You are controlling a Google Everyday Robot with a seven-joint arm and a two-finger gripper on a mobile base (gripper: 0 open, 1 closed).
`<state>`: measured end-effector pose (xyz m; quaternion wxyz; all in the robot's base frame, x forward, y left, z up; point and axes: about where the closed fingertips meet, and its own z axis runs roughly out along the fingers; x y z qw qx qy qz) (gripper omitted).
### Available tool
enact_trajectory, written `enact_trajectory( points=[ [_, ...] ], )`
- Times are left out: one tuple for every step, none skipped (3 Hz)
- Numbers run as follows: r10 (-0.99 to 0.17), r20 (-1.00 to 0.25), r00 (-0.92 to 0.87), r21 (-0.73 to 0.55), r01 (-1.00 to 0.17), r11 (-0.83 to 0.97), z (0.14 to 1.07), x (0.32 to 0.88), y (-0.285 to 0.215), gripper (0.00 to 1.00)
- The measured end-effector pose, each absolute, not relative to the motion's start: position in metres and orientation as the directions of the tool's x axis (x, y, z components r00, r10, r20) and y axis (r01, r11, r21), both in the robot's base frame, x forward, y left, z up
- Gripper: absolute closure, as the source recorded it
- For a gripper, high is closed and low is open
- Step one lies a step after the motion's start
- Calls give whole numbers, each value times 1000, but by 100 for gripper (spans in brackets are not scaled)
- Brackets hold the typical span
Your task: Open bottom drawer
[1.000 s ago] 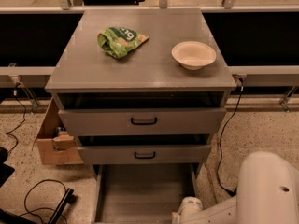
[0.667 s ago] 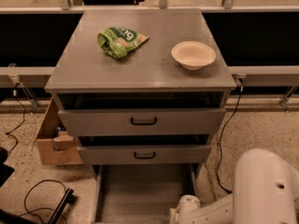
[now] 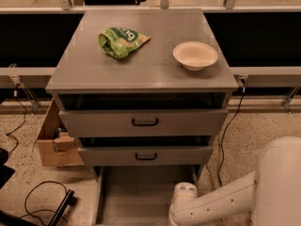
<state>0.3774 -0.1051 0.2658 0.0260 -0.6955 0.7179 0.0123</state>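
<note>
1. Location of the work item. The bottom drawer (image 3: 136, 197), the lowest of 3 in the grey square-topped cabinet bench (image 3: 84, 74), stands pulled well out. Its bare grey floor and side rails show below the middle drawer (image 3: 188, 155). Its front panel and handle lie past the lower edge of the view.

2. Location of the hand. The hand is not visible. It sits at the end of the white tubular robot arm (image 3: 221, 201), whose wrist joint hangs over the right front part of the drawer's floor. Whether the hand is apart, together or clamped on the handle cannot be told.

3. Status. The opening stroke appears largely complete; whether the hand has already let go of the drawer cannot be told.

4. Procedure for the opening stroke.
- Pull straight along the rails, away from the cabinet. A sideways load from the arm's right-hand position could bind the drawer.
- Slow down near the end stop so that the cabinet does not jolt. The cream shallow bowl (image 3: 195, 55) and the green crumpled snack bag (image 3: 121, 41) lie loose on top.
- Keep the wrist low, clear of the middle drawer and the top drawer (image 3: 94, 122), both of which stand slightly proud.
- Release the handle before withdrawing the arm.
</note>
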Motion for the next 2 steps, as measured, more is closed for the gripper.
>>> enact_trajectory(
  points=[
    [-995, 20, -99, 7, -995, 99, 338, 346, -117, 0],
    [-983, 73, -167, 6, -986, 168, 401, 299, -130, 0]
  ],
)
